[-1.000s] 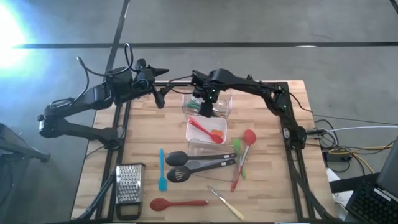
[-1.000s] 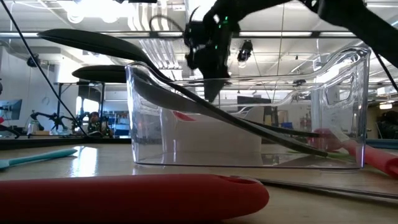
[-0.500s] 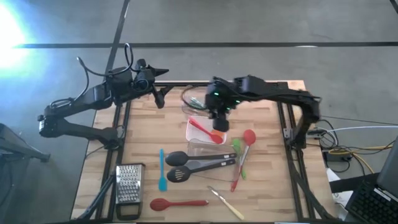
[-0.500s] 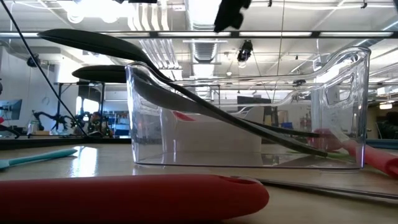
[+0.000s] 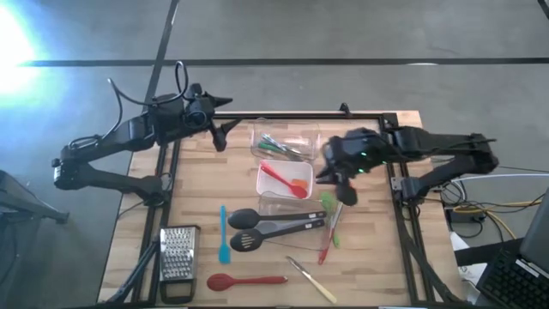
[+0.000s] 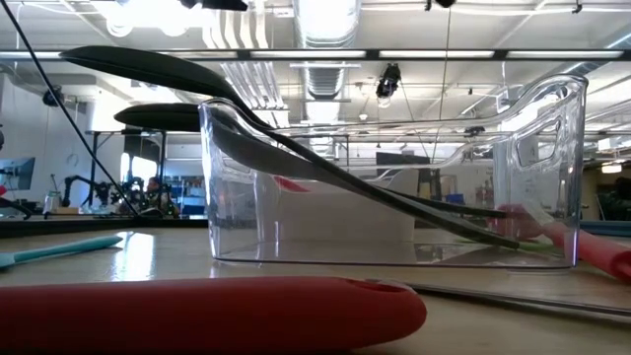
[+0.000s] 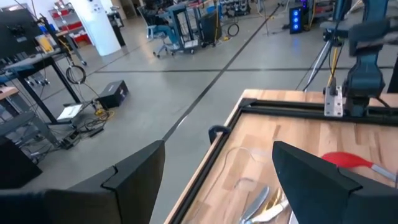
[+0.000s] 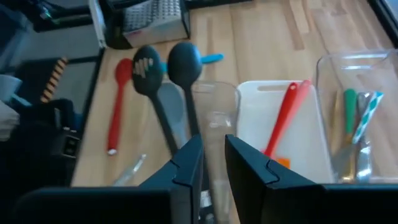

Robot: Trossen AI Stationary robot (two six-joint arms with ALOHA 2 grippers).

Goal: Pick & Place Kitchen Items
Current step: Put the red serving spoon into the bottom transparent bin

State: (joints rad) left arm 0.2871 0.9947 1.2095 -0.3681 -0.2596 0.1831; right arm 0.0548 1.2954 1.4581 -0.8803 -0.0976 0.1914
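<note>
wood table (image 5: 197,193): pale planks carrying everything i have to sort.
nearest me: red spoon (image 5: 244,280), grater (image 5: 177,252), teal tool (image 5: 223,233) and a wood-handled tool (image 5: 313,281) lie loose along the near edge.
middle row: two black ladles (image 5: 274,225) lean over the rim of the nearest tub (image 5: 287,203); a second red spoon (image 5: 338,206) and a green tool (image 5: 330,219) lie just beside it.
further back: the white-floored tub (image 5: 285,178) holds a red spatula; the far tub (image 5: 283,142) holds a few green and metal pieces.
my right gripper (image 5: 341,180): empty, fingers drawn narrow with only a slim gap, hovering above the second red spoon beside the tubs.
my left gripper (image 5: 216,129): spread wide, empty, parked off the far left corner.
risk, as i judge it: fingers this narrow may not straddle a handle, so i could shove the spoon aside.
second risk: dropping near the tub could clip its rim and tip the leaning ladles out.
</note>
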